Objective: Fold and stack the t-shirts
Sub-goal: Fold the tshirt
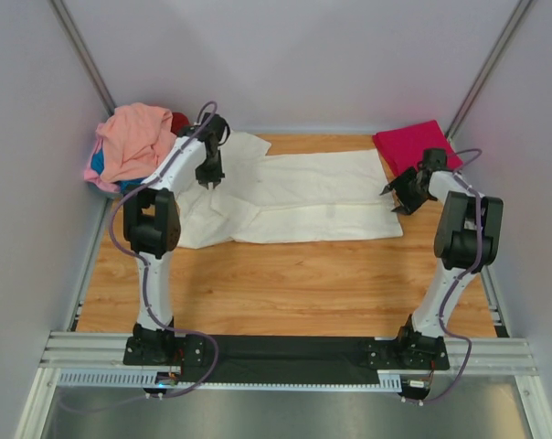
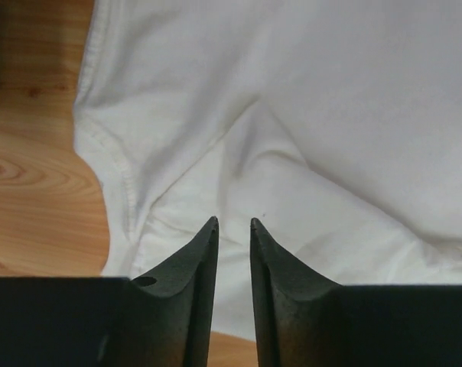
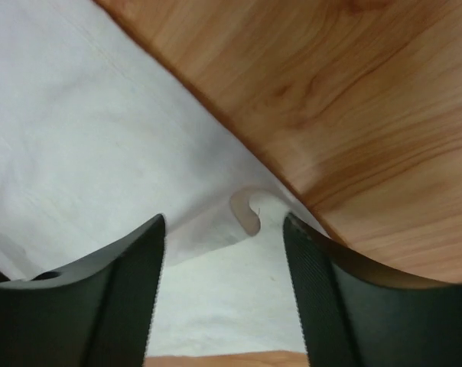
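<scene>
A cream-white t-shirt lies spread across the wooden table, its long sides partly folded in. My left gripper hovers over its left end near a sleeve. In the left wrist view the gripper has a narrow gap between its jaws, with nothing in it, above the white cloth. My right gripper is open over the shirt's right end. In the right wrist view the gripper straddles a curled hem edge of the shirt. A folded magenta t-shirt lies at the back right.
A loose pile sits at the back left corner: a salmon-pink shirt on top, a blue one and a red one showing beneath. The bare table lies in front of the white shirt. Walls enclose the table.
</scene>
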